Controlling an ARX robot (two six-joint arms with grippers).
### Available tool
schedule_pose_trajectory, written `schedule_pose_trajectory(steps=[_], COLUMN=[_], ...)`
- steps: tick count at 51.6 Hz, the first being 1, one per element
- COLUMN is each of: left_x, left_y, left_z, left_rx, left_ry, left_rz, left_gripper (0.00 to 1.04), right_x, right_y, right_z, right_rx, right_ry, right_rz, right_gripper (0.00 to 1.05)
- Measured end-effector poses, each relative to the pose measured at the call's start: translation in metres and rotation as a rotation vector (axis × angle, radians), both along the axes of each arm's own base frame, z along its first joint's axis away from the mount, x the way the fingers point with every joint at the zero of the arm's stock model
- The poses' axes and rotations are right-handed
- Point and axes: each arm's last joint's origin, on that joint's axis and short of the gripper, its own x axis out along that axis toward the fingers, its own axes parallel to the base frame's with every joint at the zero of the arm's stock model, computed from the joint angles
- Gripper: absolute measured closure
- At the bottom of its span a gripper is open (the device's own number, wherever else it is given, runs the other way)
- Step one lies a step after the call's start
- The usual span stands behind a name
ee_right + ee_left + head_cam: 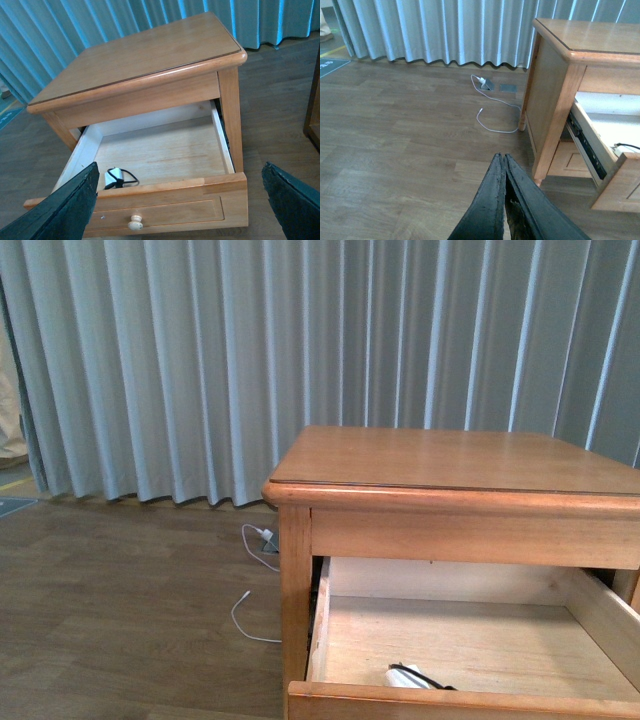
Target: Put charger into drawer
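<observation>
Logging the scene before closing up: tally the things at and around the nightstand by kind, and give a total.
Nightstand: 1
Open drawer: 1
Round knob: 1
Charger, lying in the drawer: 1
White cable on the floor: 1
Total: 5

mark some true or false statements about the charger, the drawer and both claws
1. The drawer of the nightstand is pulled open. True.
2. The charger sits on top of the nightstand. False: it lies inside the drawer, near the front.
3. The left claw is shut. True.
4. The right claw is shut on the charger. False: it is open and holds nothing.
5. A white cable lies on the floor beside the nightstand. True.
</observation>
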Motion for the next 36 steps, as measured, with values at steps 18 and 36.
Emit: schedule_pose_trajectory(steps=[18, 36], left_x=[-0.005, -0.005], left_y=[0.000, 0.000], left_z=[-0.011, -0.017], left_rx=[0.000, 0.000], left_ry=[-0.026, -0.028], left_rz=[-0.001, -0.001], left_gripper=[1.01, 1.01], right_x=[0.000, 0.000], right_y=[0.000, 0.000], right_z=[0.000, 0.000], right_rx=[0.000, 0.000], right_ry=[0.000, 0.000], right_rz=[-0.001, -0.001], right_gripper=[0.08, 0.08])
